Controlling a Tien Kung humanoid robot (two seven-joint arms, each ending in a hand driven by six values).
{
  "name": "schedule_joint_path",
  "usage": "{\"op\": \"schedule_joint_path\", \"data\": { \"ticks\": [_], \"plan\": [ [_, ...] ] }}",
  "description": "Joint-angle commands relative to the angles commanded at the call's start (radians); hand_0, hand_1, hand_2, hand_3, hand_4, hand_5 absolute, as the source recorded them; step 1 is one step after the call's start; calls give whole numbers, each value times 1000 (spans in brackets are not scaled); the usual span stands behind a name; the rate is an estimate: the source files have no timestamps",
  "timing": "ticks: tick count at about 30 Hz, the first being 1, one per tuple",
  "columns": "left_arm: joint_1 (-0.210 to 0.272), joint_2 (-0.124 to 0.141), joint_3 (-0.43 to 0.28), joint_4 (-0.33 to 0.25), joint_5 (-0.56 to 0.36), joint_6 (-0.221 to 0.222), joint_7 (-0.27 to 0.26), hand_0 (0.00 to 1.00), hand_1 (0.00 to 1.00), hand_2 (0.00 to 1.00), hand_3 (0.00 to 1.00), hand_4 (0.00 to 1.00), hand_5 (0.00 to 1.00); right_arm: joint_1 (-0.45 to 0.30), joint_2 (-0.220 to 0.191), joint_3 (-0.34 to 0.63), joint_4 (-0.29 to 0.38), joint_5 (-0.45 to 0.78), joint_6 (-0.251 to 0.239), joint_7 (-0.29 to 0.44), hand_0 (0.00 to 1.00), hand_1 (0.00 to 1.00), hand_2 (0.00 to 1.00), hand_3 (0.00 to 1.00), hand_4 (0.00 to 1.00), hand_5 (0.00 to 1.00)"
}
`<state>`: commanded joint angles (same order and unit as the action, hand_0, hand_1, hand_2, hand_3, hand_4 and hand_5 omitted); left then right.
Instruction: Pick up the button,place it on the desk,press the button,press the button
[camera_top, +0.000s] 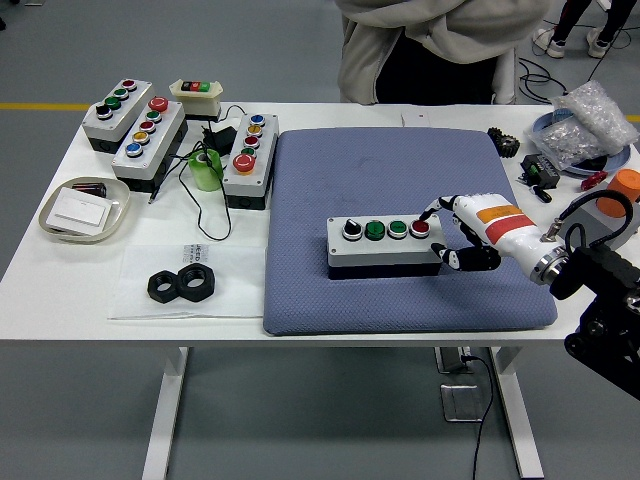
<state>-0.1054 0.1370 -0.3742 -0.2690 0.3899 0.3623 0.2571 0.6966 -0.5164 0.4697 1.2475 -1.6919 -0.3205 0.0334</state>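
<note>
A grey button box (385, 256) lies on the blue mat (400, 165), its top row holding a black-and-white knob (352, 230), two green buttons (375, 230) and a red button (420, 228). My right hand (437, 236), white with black fingertips, is at the box's right end. One fingertip (429, 213) sits just beside the red button, and the thumb (447, 258) is by the box's front right corner. The hand grasps nothing. My left arm is out of view.
Four more button boxes (148, 135) and a green tape roll (207, 170) stand at the back left. A tray (85, 225) and two black nuts (183, 285) lie front left. A person (430, 50) stands behind the table. A plastic bag (590, 115) and an orange object (625, 186) sit far right.
</note>
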Motion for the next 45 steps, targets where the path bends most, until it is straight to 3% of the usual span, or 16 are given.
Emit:
{"op": "schedule_joint_path", "data": {
  "ticks": [22,31,45],
  "plan": [
    [-3,0,7,-1,-10,2,-2,736,777,848,761,528,998,16,3,-28,-11,-4,55,-18,84,2,19,682,680,96],
    [-3,0,7,-1,-11,2,-1,737,777,848,761,528,998,12,-3,12,36,-5,7,-9,87,2,20,684,679,95],
    [2,-1,-2,-1,6,1,4,737,777,849,760,528,998,17,47,-7,21,-9,21,-24,88,2,21,697,693,127]
  ]
}}
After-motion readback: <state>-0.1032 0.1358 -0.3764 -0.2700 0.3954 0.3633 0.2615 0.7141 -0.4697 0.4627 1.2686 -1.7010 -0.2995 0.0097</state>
